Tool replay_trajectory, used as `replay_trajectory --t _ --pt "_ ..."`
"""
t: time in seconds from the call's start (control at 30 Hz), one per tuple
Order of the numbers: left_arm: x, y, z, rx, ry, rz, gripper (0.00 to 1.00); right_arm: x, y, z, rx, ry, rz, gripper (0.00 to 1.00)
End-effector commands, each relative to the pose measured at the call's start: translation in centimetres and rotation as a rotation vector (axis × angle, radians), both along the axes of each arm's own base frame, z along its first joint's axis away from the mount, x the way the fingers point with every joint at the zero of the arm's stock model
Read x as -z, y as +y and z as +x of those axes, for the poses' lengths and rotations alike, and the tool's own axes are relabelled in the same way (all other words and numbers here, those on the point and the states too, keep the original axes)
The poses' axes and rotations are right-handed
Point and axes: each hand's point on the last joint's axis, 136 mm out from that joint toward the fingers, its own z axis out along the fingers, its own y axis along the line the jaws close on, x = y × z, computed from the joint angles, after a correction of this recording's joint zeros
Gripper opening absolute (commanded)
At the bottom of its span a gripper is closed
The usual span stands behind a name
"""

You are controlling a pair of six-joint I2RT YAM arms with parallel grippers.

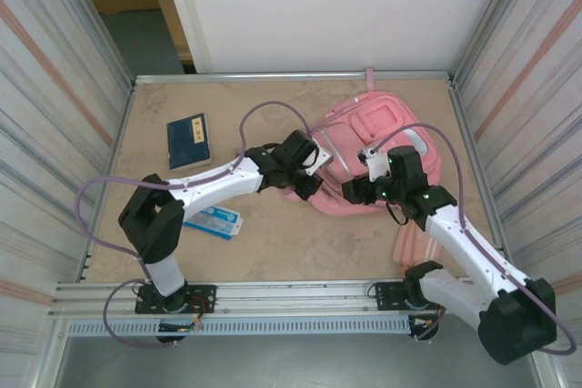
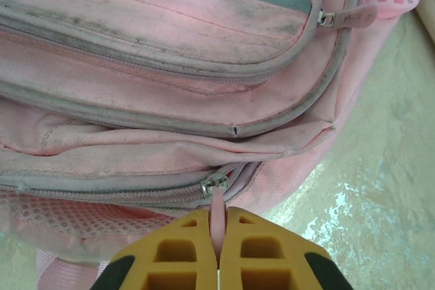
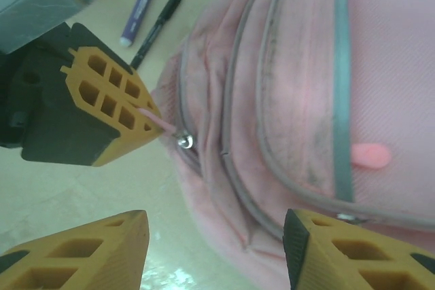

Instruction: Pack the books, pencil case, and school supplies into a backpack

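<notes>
Pencil case: your left arm passed just beyond the pencil case at the near left of the table, and most of it was in view, but its print could not be read.
Pink ribbed book: your right arm hid a small part of the pink ribbed book at the near right.
Backpack: the backpack lay flat at the far right, and from above both grippers masked its near edge.
Left gripper: your left gripper was clamped tight on the pink zipper pull at the backpack's lower edge.
Right gripper: your right gripper hung with its jaws parted by the backpack's corner, gripping nothing. The frame cut its fingers off, and you could not tell whether one touched the fabric.
Pens: two, a purple pen and a black pen, lay side by side on the table past that corner.
Books: two, counting the navy book at the far left, in full view.
</notes>
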Motion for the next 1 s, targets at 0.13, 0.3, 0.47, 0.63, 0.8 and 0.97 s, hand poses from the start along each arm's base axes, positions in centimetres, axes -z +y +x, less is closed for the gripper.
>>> replay_trajectory --t 0.13,0.3,0.47,0.63,0.8,0.97 --pt "-6.5 -1.2 -1.4 0.097 -0.074 -0.224 0.00 -0.8 -0.6 -0.1 -0.098 -0.082 -0.139 0.56" --pt "-8.0 -1.4 -1.4 0.133 -0.078 -0.223 0.00 1.9 0.5 -0.9 -0.129 0.133 -0.124 0.55" --pt "-8.5 -1.9 -1.8 0.150 -0.069 -0.269 0.00 2.6 2.1 -0.9 -0.210 0.153 -0.130 0.51" --pt "-8.9 -1.8 -1.8 0.143 -0.083 -0.249 0.00 3.4 1.8 0.2 -0.223 0.143 -0.251 0.07" --pt "-9.0 0.4 0.6 0.030 -0.142 -0.204 0.00 1.5 0.8 0.7 -0.213 0.066 -0.298 0.00" --pt "-7.8 2.9 4.3 -0.059 -0.249 -0.165 0.00 -0.1 -0.4 0.4 -0.236 0.035 -0.291 0.00"
